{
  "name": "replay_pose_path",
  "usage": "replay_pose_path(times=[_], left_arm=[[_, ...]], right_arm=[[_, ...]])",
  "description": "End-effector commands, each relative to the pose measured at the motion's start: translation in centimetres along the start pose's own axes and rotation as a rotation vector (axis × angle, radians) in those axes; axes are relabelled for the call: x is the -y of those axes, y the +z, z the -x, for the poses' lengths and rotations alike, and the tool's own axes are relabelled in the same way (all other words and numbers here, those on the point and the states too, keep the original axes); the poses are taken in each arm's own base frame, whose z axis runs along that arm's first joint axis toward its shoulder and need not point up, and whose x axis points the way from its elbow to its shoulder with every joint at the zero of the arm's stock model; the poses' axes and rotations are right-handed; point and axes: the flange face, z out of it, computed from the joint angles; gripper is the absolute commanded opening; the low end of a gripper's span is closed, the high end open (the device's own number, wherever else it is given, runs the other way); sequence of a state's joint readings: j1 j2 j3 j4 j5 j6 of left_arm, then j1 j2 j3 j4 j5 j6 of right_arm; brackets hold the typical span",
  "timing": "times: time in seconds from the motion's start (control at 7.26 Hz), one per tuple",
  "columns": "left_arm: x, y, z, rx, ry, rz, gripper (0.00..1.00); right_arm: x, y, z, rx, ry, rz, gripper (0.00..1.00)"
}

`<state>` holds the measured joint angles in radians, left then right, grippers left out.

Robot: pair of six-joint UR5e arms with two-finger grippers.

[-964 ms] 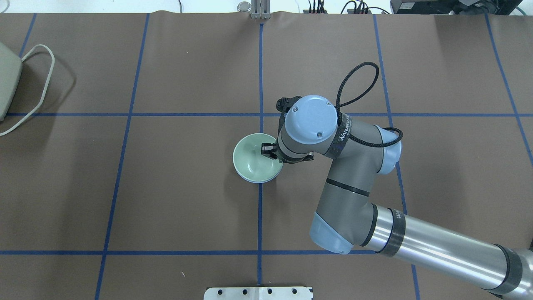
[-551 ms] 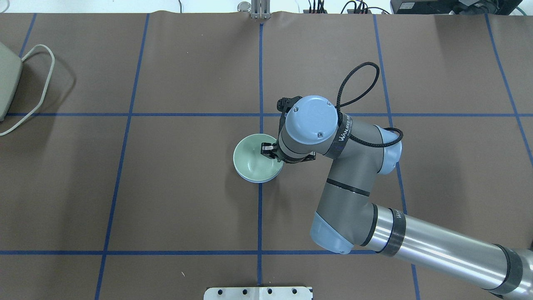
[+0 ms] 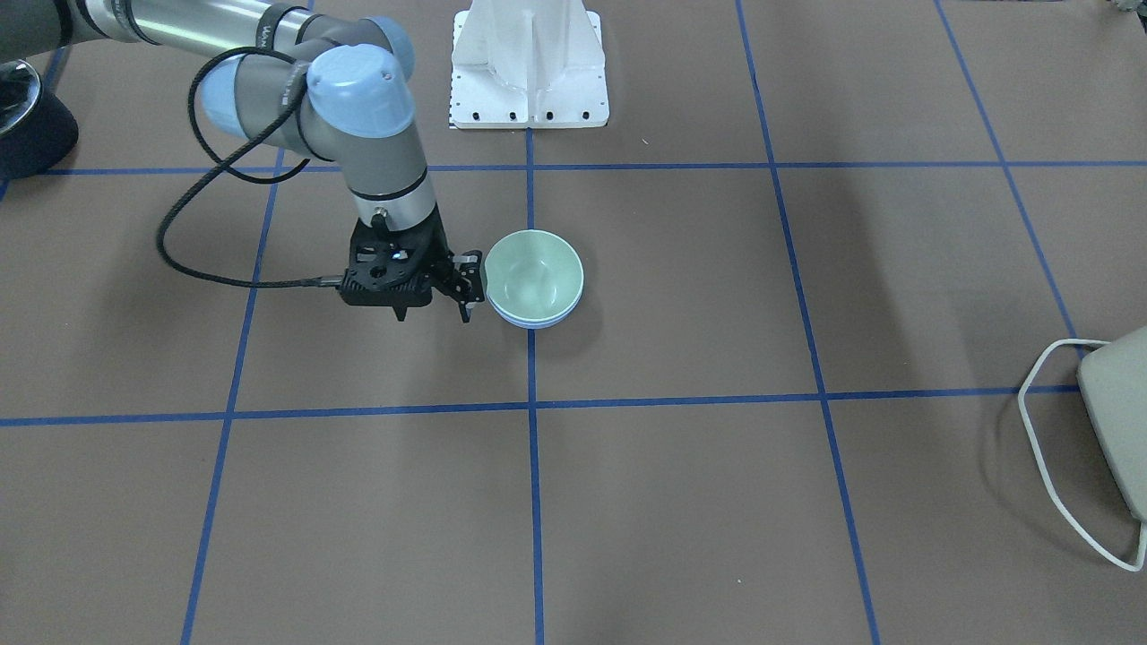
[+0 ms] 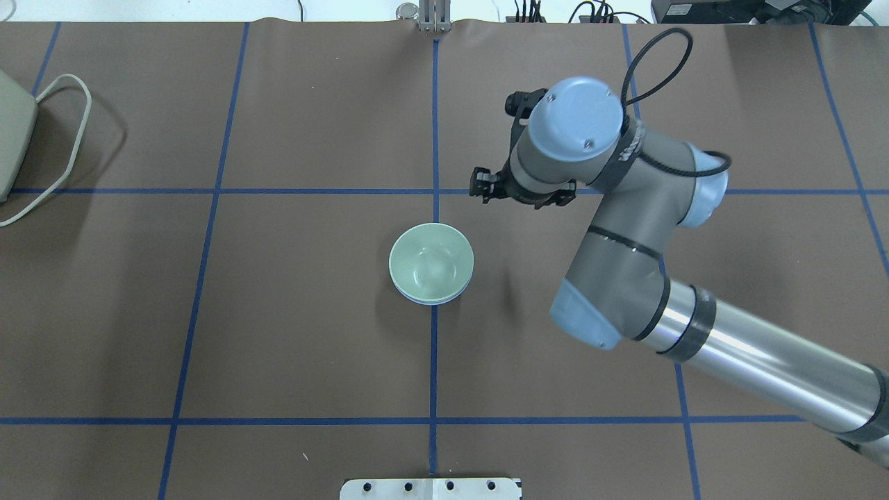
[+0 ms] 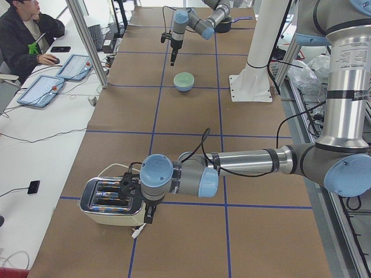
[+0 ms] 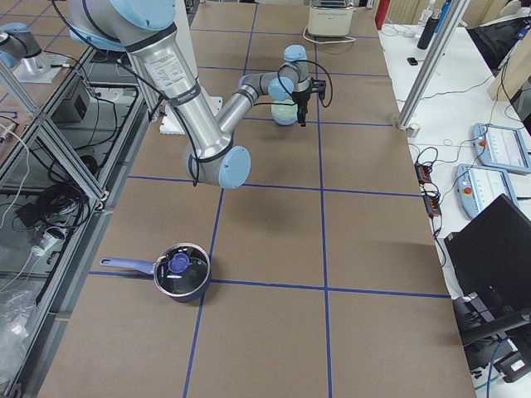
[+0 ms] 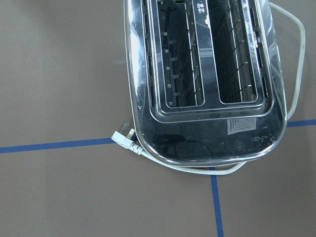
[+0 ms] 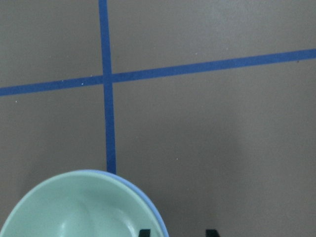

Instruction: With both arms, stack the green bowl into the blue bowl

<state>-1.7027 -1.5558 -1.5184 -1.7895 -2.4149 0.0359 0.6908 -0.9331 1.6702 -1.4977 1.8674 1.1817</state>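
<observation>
The green bowl (image 4: 430,262) sits nested inside the blue bowl (image 4: 436,301) at the table's centre, and only the blue rim shows beneath it. In the front view the green bowl (image 3: 535,269) rests in the blue bowl (image 3: 533,321). My right gripper (image 4: 483,187) is open and empty, raised and apart from the bowls. In the right wrist view its fingertips (image 8: 144,232) stand apart beside the green bowl (image 8: 84,212) and the blue rim (image 8: 150,205). My left gripper (image 5: 149,215) hovers over a toaster far from the bowls; I cannot tell whether it is open or shut.
A chrome toaster (image 7: 207,84) with a white cord and plug lies at the table's left end (image 4: 10,132). A blue saucepan (image 6: 182,274) stands at the right end. The white pedestal (image 3: 529,63) is by the robot base. An operator (image 5: 23,29) sits beside the table.
My right gripper has left the green bowl's rim and moved up and away toward the far right. The stacked bowls have stayed in place.
</observation>
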Motion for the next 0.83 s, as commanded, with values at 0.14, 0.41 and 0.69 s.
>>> replay_pose_path(times=[0.14, 0.41, 0.69], left_arm=[[0.2, 0.2, -0.6, -0.004, -0.099, -0.001, 0.99], [0.5, -0.3, -1.7, -0.011, -0.119, -0.014, 0.99], [0.6, 0.0, -2.1, -0.018, -0.104, -0.012, 0.99]], right_arm=[[12.1, -5.9, -18.8, -0.006, -0.169, 0.034, 1.00], [13.5, -8.4, -34.0, -0.018, -0.260, 0.071, 1.00], [10.6, -9.2, -49.1, -0.082, -0.338, 0.111, 1.00]])
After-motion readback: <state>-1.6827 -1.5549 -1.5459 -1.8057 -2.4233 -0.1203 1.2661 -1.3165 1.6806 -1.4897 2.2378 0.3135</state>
